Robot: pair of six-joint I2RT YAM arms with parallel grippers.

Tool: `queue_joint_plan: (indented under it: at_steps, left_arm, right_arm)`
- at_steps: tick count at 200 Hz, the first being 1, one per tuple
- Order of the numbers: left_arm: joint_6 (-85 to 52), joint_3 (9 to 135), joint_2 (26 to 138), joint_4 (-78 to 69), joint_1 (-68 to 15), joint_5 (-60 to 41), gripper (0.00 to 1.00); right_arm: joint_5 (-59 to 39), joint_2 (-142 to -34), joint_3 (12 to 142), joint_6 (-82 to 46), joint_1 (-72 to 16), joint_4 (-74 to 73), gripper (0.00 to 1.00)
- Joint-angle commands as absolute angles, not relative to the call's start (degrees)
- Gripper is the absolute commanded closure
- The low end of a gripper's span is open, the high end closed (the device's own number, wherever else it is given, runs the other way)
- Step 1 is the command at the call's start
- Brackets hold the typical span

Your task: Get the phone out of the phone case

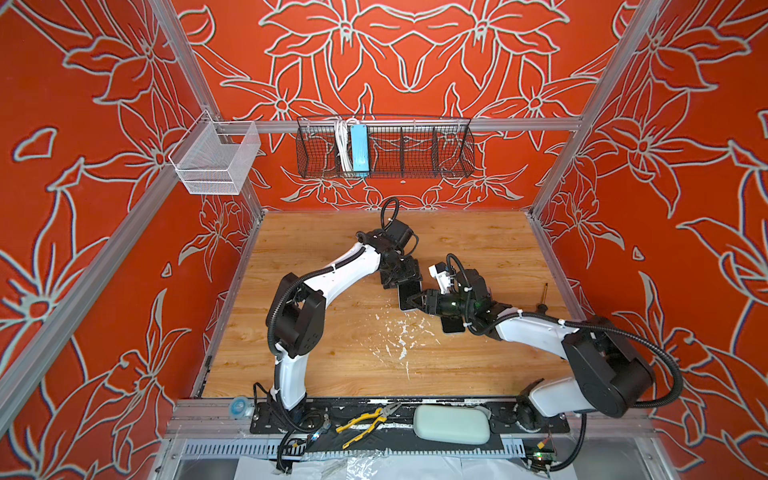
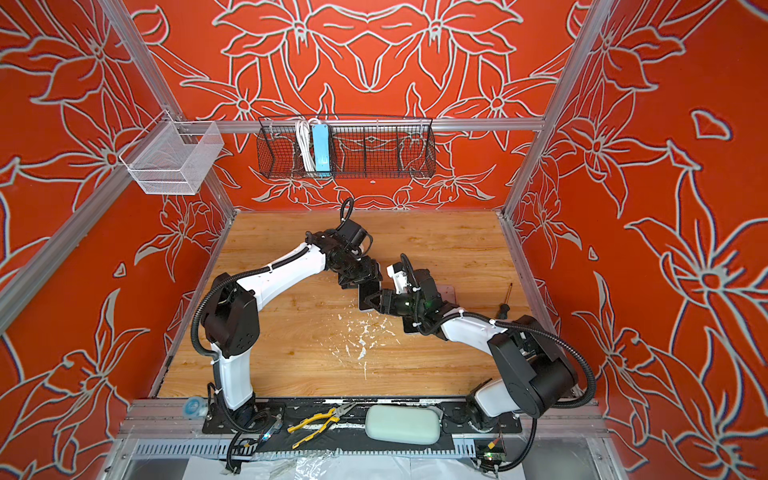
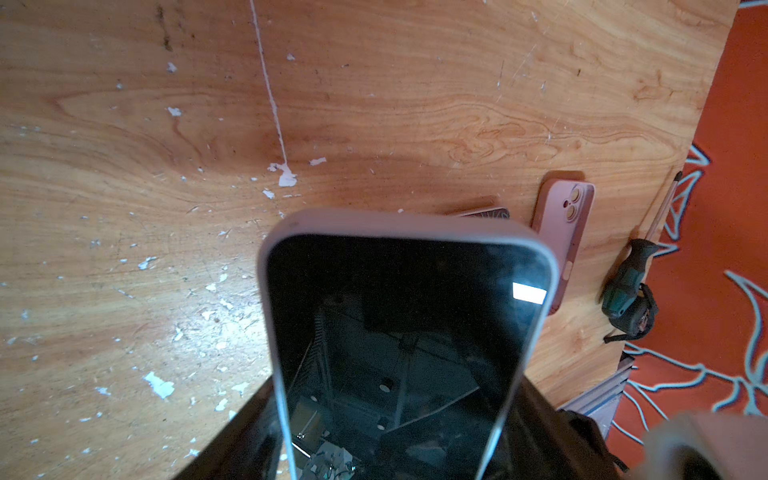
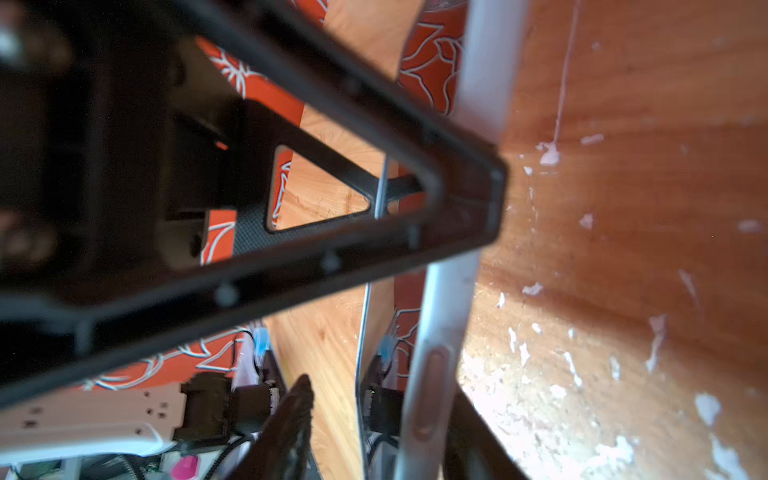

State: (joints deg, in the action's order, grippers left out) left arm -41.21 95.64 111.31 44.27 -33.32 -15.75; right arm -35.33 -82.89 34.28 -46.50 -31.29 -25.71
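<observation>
1. The phone [image 3: 399, 324] sat fully inside its pale phone case [image 3: 407, 226]. The case's rim ran unbroken around the visible end of the dark screen, so no part of the removal looked done.
2. The left gripper [image 3: 397, 384] was clamped across the width of the phone case at its lower end. It held the cased phone raised above the wooden table [image 1: 332, 353], near the middle.
3. The right gripper [image 1: 415, 300] was at the cased phone's free end, with one finger crossing the case's side. It was still closing and had not gripped yet.
4. Judged remaining: peel a case corner back, then free the phone.
5. A second, pink phone case [image 3: 563, 232] and a screwdriver [image 3: 627, 282] lay apart on the table.
</observation>
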Motion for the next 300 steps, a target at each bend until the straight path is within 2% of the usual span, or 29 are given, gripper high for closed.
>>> queue_joint_plan:
  at_steps: [1,85,108,135,179,245,286,300]
  left_arm:
    - [-41.7,95.7,107.4,43.2,-32.8,-16.8,0.64]
    - [-42.5,93.7,106.0,41.3,-32.6,-17.0,0.64]
    - [-42.9,92.2,104.9,39.9,-32.6,-17.3,0.59]
    - [-43.0,90.2,103.0,37.7,-32.6,-18.1,0.42]
    - [-42.0,86.7,97.9,35.4,-32.3,-18.7,0.0]
    - [-37.9,77.9,85.2,29.3,-29.0,-23.6,0.03]
    - [-31.2,64.9,77.9,11.2,-22.1,-47.9,0.02]
    - [-30.8,63.2,77.9,8.1,-20.2,-51.9,0.02]
  right_arm:
    - [-33.7,-82.0,34.8,-47.7,-31.9,-27.7,0.62]
    - [-32.7,-79.6,33.2,-50.9,-32.0,-30.8,0.91]
    - [-32.3,-78.4,32.4,-53.0,-32.0,-31.7,0.97]
    - [-31.0,-76.0,31.6,-55.6,-32.0,-30.8,0.98]
    - [-30.0,-71.3,31.4,-57.7,-32.0,-28.0,0.99]
    - [-30.9,-67.4,31.7,-59.8,-31.9,-26.2,0.99]
    - [-38.2,-65.2,34.5,-60.4,-31.5,-24.5,1.0]
    - [-41.8,-64.9,35.9,-60.8,-31.4,-24.0,0.99]
